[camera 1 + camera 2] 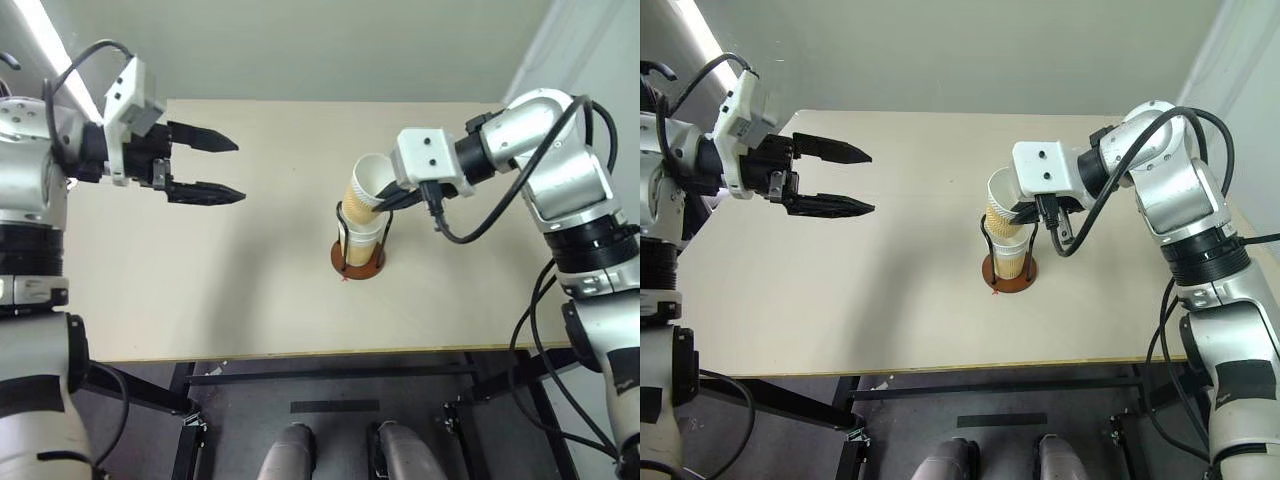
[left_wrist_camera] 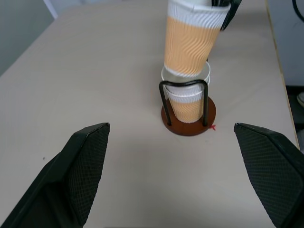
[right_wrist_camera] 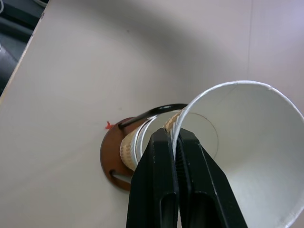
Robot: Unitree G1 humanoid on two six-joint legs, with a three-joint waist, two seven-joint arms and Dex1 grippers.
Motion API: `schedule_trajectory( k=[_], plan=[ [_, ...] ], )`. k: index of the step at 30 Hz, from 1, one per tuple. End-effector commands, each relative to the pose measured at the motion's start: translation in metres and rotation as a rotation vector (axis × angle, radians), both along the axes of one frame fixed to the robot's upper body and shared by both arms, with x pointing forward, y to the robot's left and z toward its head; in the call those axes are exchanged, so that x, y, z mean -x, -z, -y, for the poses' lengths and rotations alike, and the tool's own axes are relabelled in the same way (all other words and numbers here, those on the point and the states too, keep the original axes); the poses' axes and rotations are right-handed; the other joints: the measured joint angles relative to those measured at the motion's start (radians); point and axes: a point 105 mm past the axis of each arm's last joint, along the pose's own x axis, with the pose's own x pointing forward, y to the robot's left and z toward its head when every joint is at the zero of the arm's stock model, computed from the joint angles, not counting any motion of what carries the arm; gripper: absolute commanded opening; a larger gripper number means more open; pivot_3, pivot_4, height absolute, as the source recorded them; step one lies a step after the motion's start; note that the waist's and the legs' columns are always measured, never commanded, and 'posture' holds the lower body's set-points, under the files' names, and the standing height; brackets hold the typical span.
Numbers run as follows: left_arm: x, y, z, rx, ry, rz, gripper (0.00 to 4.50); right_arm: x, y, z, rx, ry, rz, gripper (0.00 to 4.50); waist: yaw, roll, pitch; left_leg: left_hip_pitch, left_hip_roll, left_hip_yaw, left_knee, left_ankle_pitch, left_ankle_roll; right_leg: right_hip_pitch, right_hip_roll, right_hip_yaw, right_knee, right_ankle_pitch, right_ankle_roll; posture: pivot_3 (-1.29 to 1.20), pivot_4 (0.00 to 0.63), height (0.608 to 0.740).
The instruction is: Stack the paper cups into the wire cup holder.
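Above the wire cup holder [image 1: 358,262], right end effector [image 3: 175,142] pinches cup [image 1: 366,186] rim.

A pale beige table [image 1: 200,300] stands against grey walls [image 1: 330,45], dark floor [image 1: 330,420] below.

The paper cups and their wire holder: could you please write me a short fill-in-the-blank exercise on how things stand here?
1. The right gripper pinches the top cup by its ____.
2. The top cup leans, only partly nested in the cups already in the wire cup holder, whose base is coloured ____.
3. The left gripper holds ____.

Missing words: rim; reddish-brown; nothing
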Motion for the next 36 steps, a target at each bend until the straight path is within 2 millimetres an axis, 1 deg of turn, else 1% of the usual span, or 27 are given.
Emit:
schedule_trajectory(
  k=[1, 6, 14, 17, 20, 22, 23, 25, 26, 28, 30, 32, 34, 36],
  plan=[
    [0.009, -0.021, -0.001, 0.01, 0.008, 0.08, 4.5, 0.0, -0.004, 0.001, 0.045, -0.024, 0.038, 0.03, 0.0, 0.0, 0.0, 0.0, 0.0, 0.0, 0.0, 0.0, 0.0, 0.0, 0.0, 0.0, 0.0, 0.0, 0.0, 0.0, 0.15, 0.74],
    [0.009, -0.021, 0.0, 0.011, 0.003, 0.082, 4.5, -0.003, 0.005, 0.005, 0.098, -0.03, 0.033, 0.03, -0.001, 0.0, 0.0, 0.0, 0.0, 0.0, 0.0, 0.0, 0.0, 0.0, 0.0, 0.0, 0.0, 0.0, 0.0, 0.0, 0.15, 0.74],
    [0.007, -0.019, 0.001, 0.012, 0.002, 0.082, 4.5, -0.008, 0.012, -0.004, 0.126, -0.045, 0.039, 0.03, -0.002, 0.0, 0.0, 0.0, 0.0, 0.0, 0.0, 0.0, 0.0, 0.0, 0.0, 0.0, 0.0, 0.0, 0.0, 0.0, 0.15, 0.74],
    [0.006, -0.018, 0.001, 0.009, 0.003, 0.082, 4.5, -0.005, 0.01, -0.011, 0.1, -0.057, 0.014, 0.62, -0.002, 0.0, 0.0, 0.0, 0.0, 0.0, 0.0, 0.0, 0.0, 0.0, 0.0, 0.0, 0.0, 0.0, 0.0, 0.0, 0.15, 0.74],
    [0.006, -0.018, 0.001, 0.008, 0.002, 0.081, 4.5, -0.004, 0.001, -0.02, 0.034, -0.056, -0.014, 1.67, -0.002, 0.0, 0.0, 0.0, 0.0, 0.0, 0.0, 0.0, 0.0, 0.0, 0.0, 0.0, 0.0, 0.0, 0.0, 0.0, 0.15, 0.74],
    [0.006, -0.017, 0.001, 0.006, 0.001, 0.08, 4.5, -0.005, -0.01, -0.027, -0.043, -0.037, -0.034, 2.39, -0.002, 0.0, 0.0, 0.0, 0.0, 0.0, 0.0, 0.0, -0.001, 0.0, 0.0, 0.0, 0.0, 0.0, 0.0, 0.0, 0.15, 0.74],
    [0.006, -0.016, 0.001, 0.006, 0.001, 0.079, 4.5, -0.006, -0.018, -0.03, -0.094, -0.025, -0.037, 2.67, -0.003, 0.0, 0.0, 0.0, 0.0, 0.0, 0.0, 0.0, -0.001, 0.0, 0.0, 0.0, 0.0, 0.0, 0.0, 0.0, 0.15, 0.74],
    [0.006, -0.016, 0.0, 0.008, -0.003, 0.078, 4.5, -0.01, -0.036, -0.031, -0.195, 0.016, -0.042, 2.67, -0.002, 0.0, 0.0, 0.0, 0.0, 0.0, 0.0, 0.001, -0.001, 0.0, 0.0, 0.0, 0.0, -0.002, -0.004, 0.0, 0.15, 0.74],
    [0.005, -0.015, -0.001, 0.01, -0.009, 0.078, 4.5, -0.014, -0.046, -0.03, -0.258, 0.048, -0.042, 2.67, -0.001, 0.0, 0.0, 0.0, 0.0, 0.0, 0.0, 0.001, -0.001, 0.0, 0.0, 0.0, 0.0, -0.003, -0.005, 0.0, 0.15, 0.74],
    [0.003, -0.014, -0.002, 0.009, -0.019, 0.079, 4.5, -0.019, -0.057, -0.026, -0.339, 0.092, -0.051, 2.67, 0.001, 0.0, 0.0, 0.0, 0.0, 0.0, 0.0, 0.001, -0.001, 0.0, 0.0, 0.0, 0.0, -0.003, -0.006, 0.0, 0.15, 0.74],
    [-0.001, -0.016, -0.002, 0.054, -0.044, 0.086, 4.5, -0.03, -0.066, -0.011, -0.479, 0.188, -0.084, 2.67, 0.003, 0.0, 0.0, 0.0, 0.0, 0.0, 0.0, 0.001, -0.001, 0.0, 0.0, 0.0, 0.0, -0.004, -0.006, 0.0, 0.15, 0.74],
    [-0.007, -0.02, -0.001, 0.101, -0.071, 0.101, 4.5, -0.045, -0.064, 0.01, -0.578, 0.301, -0.104, 2.67, 0.008, 0.0, 0.0, 0.0, 0.0, 0.0, 0.0, 0.001, -0.001, 0.001, 0.0, 0.0, 0.0, -0.004, -0.006, 0.0, 0.15, 0.74],
    [-0.013, -0.024, 0.0, 0.144, -0.1, 0.118, 4.5, -0.052, -0.058, 0.023, -0.624, 0.36, -0.108, 2.67, 0.01, 0.0, 0.0, 0.0, -0.001, 0.0, 0.0, 0.001, -0.001, 0.002, -0.001, 0.0, 0.0, -0.003, -0.006, 0.0, 0.15, 0.74],
    [-0.018, -0.024, -0.003, 0.16, -0.132, 0.126, 4.5, -0.059, -0.05, 0.038, -0.662, 0.425, -0.101, 2.67, 0.009, 0.0, 0.0, 0.0, -0.001, 0.0, 0.001, 0.001, -0.001, 0.002, -0.001, 0.0, 0.0, -0.003, -0.004, 0.0, 0.15, 0.74]
  ],
)
